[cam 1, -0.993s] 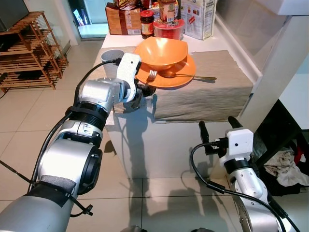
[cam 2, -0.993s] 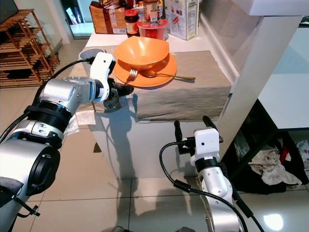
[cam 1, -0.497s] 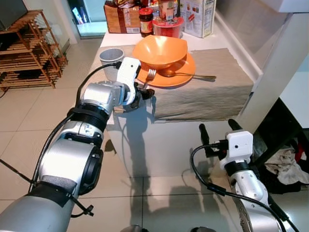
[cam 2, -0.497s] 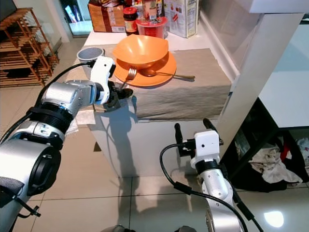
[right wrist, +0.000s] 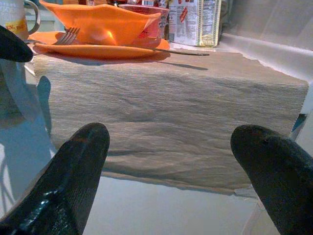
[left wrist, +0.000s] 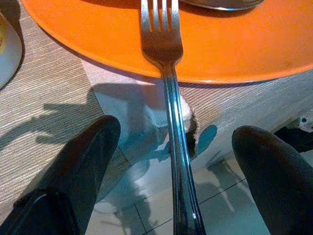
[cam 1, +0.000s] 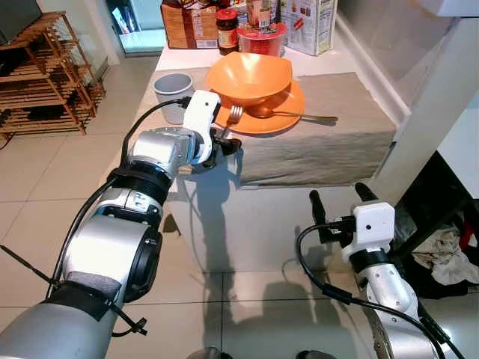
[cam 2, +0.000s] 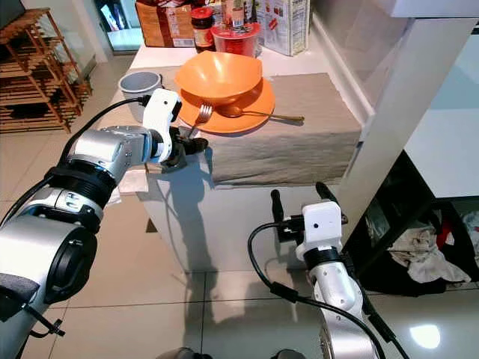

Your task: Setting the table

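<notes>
— Start with what is nearest. The right arm?

— The right gripper (cam 2: 303,200) hangs low in front of the white table (cam 2: 224,217) side, below the overhanging cloth. Its 2 black fingers (right wrist: 73,171), rounded and matte, stand wide apart with nothing between them. The wrist housing is white plastic with a black cable looping off it.

— And the left?

— The left gripper (cam 1: 224,144) sits at the near left corner of the table, at the plate's rim. In the wrist view its 2 fingers (left wrist: 83,161) are spread, and the polished steel fork (left wrist: 168,98) runs down the middle between them, touching neither. The tines rest on the orange plate (left wrist: 254,44); the handle reaches out past the table edge over the tiled floor (cam 1: 30,179). Its far end is cut off by the frame.

— Surfaces?

— A beige, ribbed runner (cam 2: 299,142) with a frayed edge drapes over the front. The plate is smooth and glossy. On it sits an orange bowl (cam 2: 218,73) with a squared, wavy rim, and a metal spoon (cam 2: 258,114) lies across the plate, handle out onto the cloth.

— Farther back?

— A grey cup (cam 1: 173,87) stands left of the plate. Behind are 2 red-lidded containers (cam 1: 227,19) and cartons (cam 1: 313,24), their tops cut off and labels unreadable. A wooden slatted rack (cam 1: 45,75) stands at far left.
</notes>
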Controlling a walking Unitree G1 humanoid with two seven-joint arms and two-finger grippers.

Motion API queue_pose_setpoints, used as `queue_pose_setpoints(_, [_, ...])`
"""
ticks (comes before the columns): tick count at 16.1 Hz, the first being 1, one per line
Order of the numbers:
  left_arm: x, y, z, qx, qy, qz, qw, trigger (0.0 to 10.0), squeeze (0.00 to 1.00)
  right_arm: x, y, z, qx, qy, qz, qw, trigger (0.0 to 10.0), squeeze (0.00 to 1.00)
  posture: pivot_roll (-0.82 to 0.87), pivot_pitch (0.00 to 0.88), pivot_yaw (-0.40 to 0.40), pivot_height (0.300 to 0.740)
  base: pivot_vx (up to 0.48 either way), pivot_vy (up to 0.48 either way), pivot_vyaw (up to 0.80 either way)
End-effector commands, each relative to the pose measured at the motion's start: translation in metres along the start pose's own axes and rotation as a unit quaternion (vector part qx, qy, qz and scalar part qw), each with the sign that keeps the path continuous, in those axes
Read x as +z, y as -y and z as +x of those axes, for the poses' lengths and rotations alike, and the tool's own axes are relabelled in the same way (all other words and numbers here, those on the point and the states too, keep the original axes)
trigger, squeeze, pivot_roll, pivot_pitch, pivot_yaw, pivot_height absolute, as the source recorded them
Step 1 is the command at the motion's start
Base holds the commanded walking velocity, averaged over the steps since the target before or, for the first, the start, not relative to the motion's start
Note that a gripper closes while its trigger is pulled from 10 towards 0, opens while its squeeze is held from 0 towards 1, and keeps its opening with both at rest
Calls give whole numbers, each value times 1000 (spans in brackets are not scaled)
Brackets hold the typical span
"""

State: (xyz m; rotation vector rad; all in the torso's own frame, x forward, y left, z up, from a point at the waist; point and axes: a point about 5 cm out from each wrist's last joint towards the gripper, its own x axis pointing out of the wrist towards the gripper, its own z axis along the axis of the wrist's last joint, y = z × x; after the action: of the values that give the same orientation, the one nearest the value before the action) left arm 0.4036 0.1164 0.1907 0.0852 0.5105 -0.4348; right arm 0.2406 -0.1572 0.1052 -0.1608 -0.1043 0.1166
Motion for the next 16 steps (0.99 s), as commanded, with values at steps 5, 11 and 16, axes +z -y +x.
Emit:
queue_pose_setpoints(5, [-4,-4,0,10,-14,3,1000,10000,0,2,-3,-1,8,-1,-4,1000,10000,0,-108,47,115,731,0,0,0])
queue_pose_setpoints(11, [-6,-8,-1,18,-24,-1,1000,1882,0,2,-4,-1,9,-1,-4,1000,10000,0,-105,46,114,731,0,0,0])
queue_pose_setpoints(16, [-9,-10,-1,20,-30,-5,999,0,0,2,-4,0,9,-1,-4,1000,10000,0,-104,47,115,731,0,0,0])
